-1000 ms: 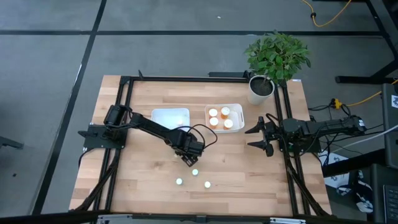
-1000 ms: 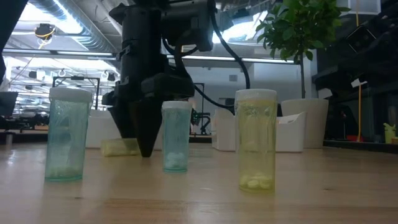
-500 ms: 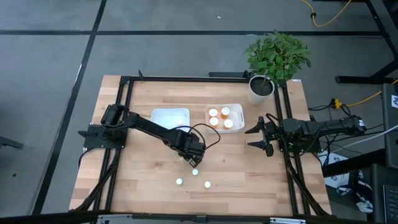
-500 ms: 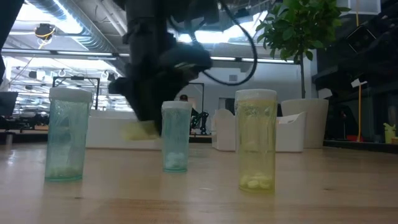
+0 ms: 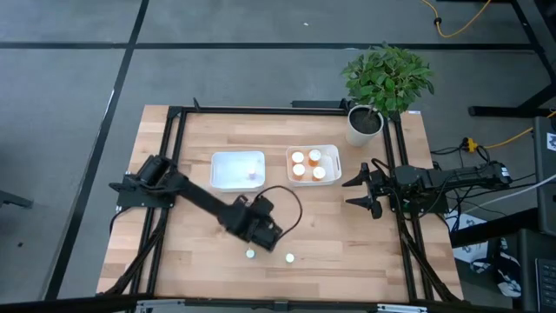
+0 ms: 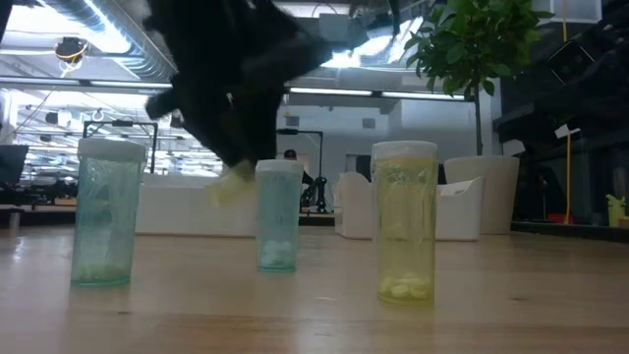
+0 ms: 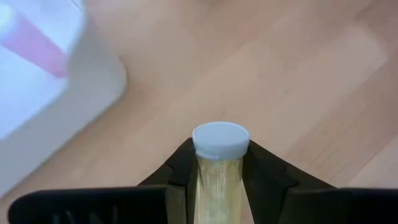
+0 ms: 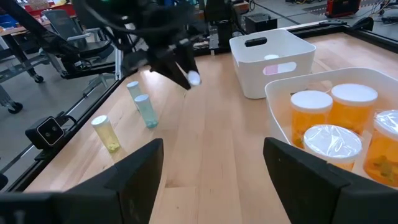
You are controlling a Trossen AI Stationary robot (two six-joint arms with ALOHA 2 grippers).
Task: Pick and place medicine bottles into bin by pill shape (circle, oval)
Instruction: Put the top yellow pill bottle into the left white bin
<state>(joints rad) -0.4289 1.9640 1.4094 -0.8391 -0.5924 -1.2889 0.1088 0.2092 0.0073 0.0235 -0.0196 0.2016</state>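
My left gripper (image 5: pixel 268 235) is shut on a small pale yellow medicine bottle (image 7: pixel 219 177) with a white cap, above the table's near middle. Below it stand three small tinted bottles: teal (image 6: pixel 103 211), blue (image 6: pixel 278 216) and yellow (image 6: pixel 405 221). In the high view two of their caps show (image 5: pixel 250 254) (image 5: pixel 289 257). A white bin (image 5: pixel 228 167) holds a pink bottle (image 5: pixel 253 175). A second white bin (image 5: pixel 334 162) holds several orange bottles (image 5: pixel 300 170). My right gripper (image 5: pixel 359 189) waits open at the table's right edge. My left gripper pinches the yellow bottle's body just below the white cap (image 7: pixel 220 140) between its two fingers (image 7: pixel 183 168). The bottle lies across the fingers, its body sticking out to one side of their tips. It hangs tilted and clear of the table (image 6: pixel 234 183).
A potted plant (image 5: pixel 372 96) stands at the far right corner. Black frame rails (image 5: pixel 172 156) run along the table's left, right and far sides. Bare wood lies between the bins and the standing bottles.
My left gripper has shut on the yellow bottle that lay on the table. It has lifted the bottle clear, swung toward the table's near edge and turned at the wrist. The three standing bottles have stayed put.
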